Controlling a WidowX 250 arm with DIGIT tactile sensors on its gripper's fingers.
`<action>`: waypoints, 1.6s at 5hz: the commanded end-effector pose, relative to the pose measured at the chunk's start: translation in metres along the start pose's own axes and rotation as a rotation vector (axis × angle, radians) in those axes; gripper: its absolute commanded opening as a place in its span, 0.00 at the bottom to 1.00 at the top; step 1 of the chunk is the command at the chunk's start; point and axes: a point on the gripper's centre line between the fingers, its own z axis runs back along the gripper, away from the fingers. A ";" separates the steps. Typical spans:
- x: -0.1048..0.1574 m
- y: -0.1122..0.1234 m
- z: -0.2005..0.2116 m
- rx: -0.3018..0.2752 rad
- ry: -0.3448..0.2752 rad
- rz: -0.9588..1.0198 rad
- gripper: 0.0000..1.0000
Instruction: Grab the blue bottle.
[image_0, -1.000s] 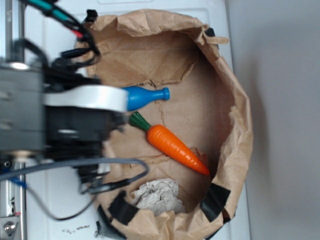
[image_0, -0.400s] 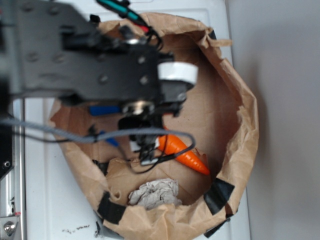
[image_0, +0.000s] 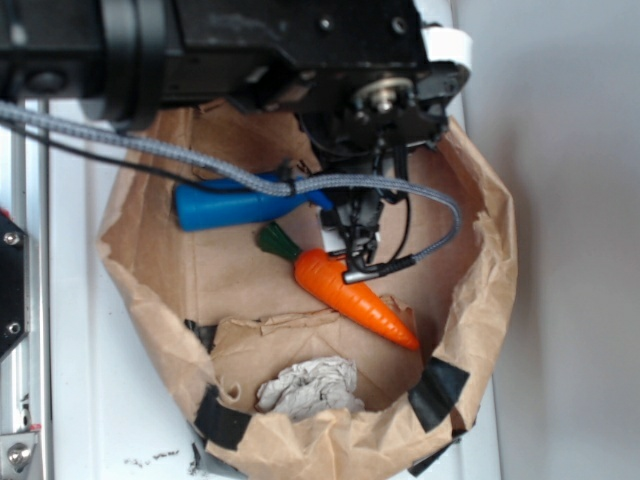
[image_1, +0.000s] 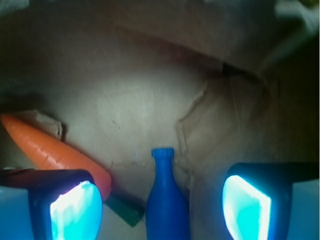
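In the exterior view the white desk (image_0: 90, 420) carries a wide brown paper bag (image_0: 480, 290), opened out like a bowl and patched with black tape. The blue bottle (image_0: 225, 205) lies on its side on the bag's floor, toward the left and upper part. Its long axis runs nearly level across the picture, the broad base to the left and the neck to the right, where a grey cable and the black arm cover the lip. Just below and to the right lies the orange carrot (image_0: 355, 298), slanting down to the right, its green top (image_0: 277, 241) near the bottle's neck end; whether they touch cannot be told. A crumpled wad of paper (image_0: 305, 388) sits near the bag's lower edge, well apart from the bottle. The arm hangs over the upper part of the bag, and the tool can be made out below it in this view.

In the wrist view, from left to right: the left finger pad (image_1: 75, 210), glowing pale blue, then the carrot (image_1: 55, 152) reaching in from the left, its green top at the bottom between pad and bottle. Next the bottle (image_1: 167, 200) stands in the picture bottom to top, neck and lip pointing away from the camera. Last comes the right finger pad (image_1: 247, 207). The tool (image_1: 162, 207) is spread wide, the bottle's body lying between the pads and touching neither
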 end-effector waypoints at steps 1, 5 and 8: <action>0.007 0.007 0.012 0.007 -0.049 0.011 1.00; -0.008 -0.002 0.000 0.017 -0.036 -0.058 1.00; -0.045 -0.005 -0.013 0.029 -0.033 -0.116 1.00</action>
